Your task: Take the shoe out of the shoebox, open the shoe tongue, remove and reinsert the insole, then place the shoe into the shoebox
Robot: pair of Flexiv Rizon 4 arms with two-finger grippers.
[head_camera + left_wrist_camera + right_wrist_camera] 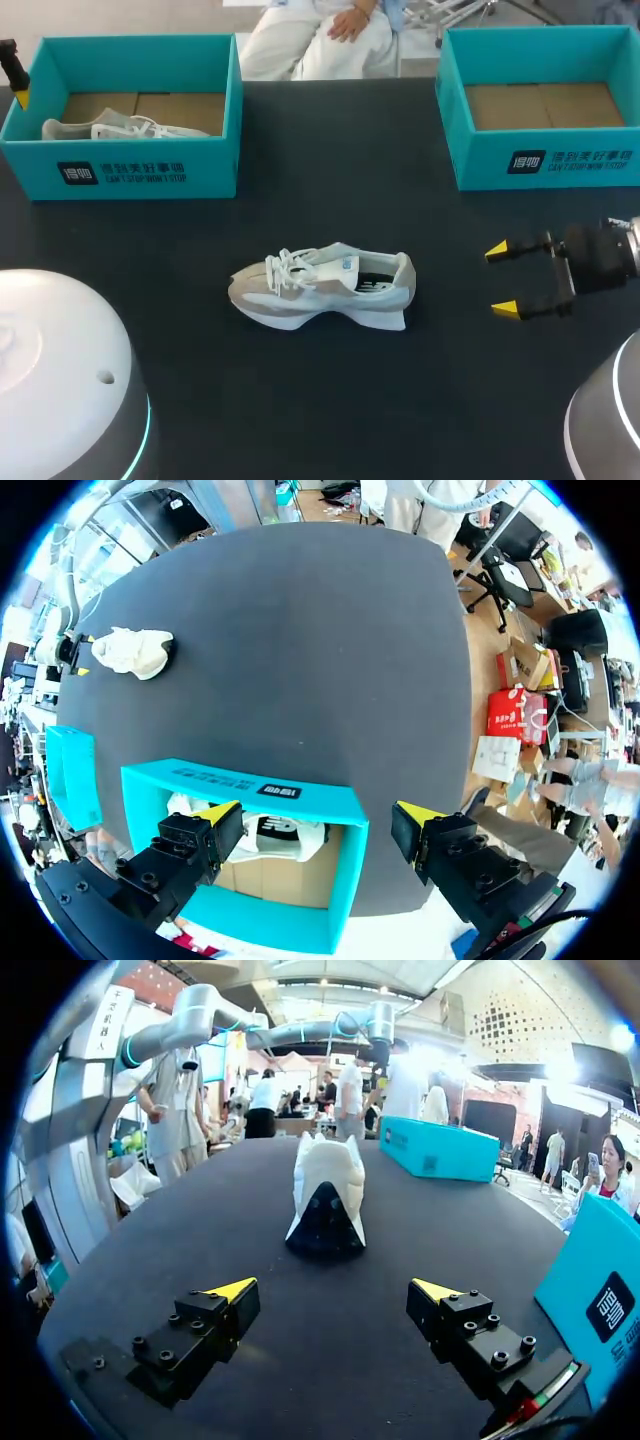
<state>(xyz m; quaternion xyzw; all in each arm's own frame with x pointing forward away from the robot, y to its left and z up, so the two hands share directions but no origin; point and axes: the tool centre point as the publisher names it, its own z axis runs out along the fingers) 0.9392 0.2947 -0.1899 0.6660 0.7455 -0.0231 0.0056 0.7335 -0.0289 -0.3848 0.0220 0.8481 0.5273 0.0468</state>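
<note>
A white and beige sneaker stands on its sole in the middle of the black table, toe to the left. My right gripper stands open just right of its heel, nothing between the fingers; in the right wrist view the sneaker lies ahead of the gripper, apart from it. A second pale shoe lies inside the left teal shoebox. My left gripper hangs open above that shoebox and holds nothing. Only one yellow fingertip of it shows in the head view.
A second teal shoebox stands at the back right, only its cardboard floor showing inside. In the right wrist view its wall is close beside the right finger. Bare tabletop lies between the two boxes.
</note>
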